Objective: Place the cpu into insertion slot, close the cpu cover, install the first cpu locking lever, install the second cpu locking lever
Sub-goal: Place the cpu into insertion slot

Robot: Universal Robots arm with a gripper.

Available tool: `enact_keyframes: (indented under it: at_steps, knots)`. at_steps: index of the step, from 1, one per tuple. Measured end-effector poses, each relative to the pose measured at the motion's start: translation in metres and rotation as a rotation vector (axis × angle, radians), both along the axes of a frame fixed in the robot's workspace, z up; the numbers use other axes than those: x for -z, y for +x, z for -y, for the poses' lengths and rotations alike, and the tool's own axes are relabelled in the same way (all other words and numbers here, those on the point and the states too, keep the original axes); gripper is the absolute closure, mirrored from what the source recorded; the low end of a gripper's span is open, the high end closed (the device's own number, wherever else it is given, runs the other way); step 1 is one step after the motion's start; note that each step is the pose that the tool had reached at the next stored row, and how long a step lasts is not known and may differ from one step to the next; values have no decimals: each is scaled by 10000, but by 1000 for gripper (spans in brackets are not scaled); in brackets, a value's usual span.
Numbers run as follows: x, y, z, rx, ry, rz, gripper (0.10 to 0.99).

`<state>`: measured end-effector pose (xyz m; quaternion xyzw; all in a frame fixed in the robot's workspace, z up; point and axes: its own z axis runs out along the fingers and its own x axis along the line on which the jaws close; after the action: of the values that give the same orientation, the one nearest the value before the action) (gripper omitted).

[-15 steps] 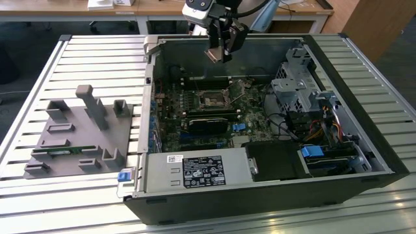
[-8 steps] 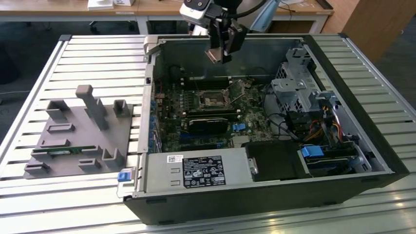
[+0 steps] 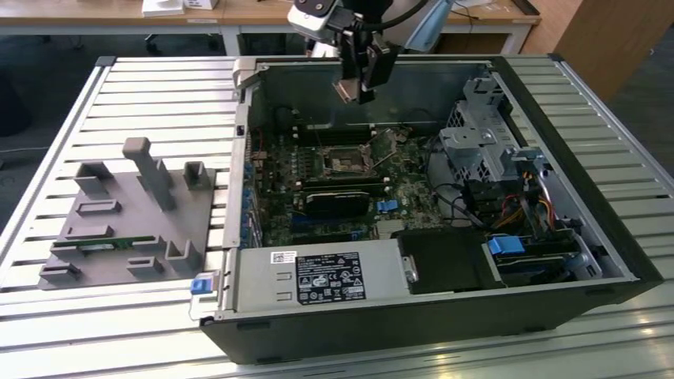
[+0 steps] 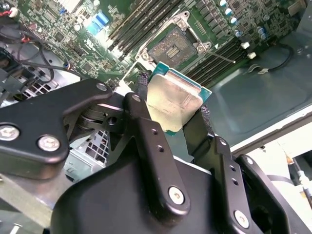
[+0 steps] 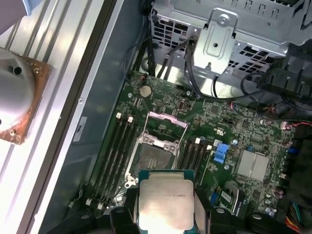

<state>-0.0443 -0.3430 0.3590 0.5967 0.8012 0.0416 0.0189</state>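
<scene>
The cpu (image 5: 165, 204) — one edge cut off in the first wrist view — sits clamped between the fingers of the gripper (image 4: 173, 100), well above the insertion slot (image 4: 173, 48).

A slatted metal table (image 3: 158, 95) carries two things. An open black computer case (image 3: 421, 328) lies on its side, directly beneath the gripper (image 3: 356, 95). A grey fixture block (image 3: 126, 225) with upright posts sits just beside the case, well apart from the gripper, toward the exterior view's left.
</scene>
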Motion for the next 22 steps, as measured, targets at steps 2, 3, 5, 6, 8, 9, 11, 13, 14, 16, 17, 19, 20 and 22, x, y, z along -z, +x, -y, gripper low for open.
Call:
enact_keyframes:
  at_steps: [2, 3, 5, 6, 8, 9, 11, 13, 14, 16, 17, 19, 20, 22]
  knots:
    - [4, 0, 0, 167, -1, 0, 545]
    - [8, 0, -1, 261, -2, 0, 545]
    - [17, 0, -2, 452, -4, 0, 545]
    - [22, 0, -3, 560, -4, 0, 545]
    - [35, 0, -4, 818, -6, -1, 545]
    - [41, 0, -4, 957, -7, -1, 545]
    - [54, -1, -4, 1235, -5, 0, 545]
    - [71, -1, -3, 1503, -6, 0, 545]
    - [79, -1, -3, 1632, -7, 0, 545]
    - [94, -1, -4, 1899, -10, -1, 545]
    - [102, -1, -5, 2009, -10, -1, 545]
    - [116, -1, -5, 2189, -9, 0, 545]
    - [122, -1, -6, 2247, -9, -1, 545]
    - [134, 0, -5, 2301, -14, -2, 545]
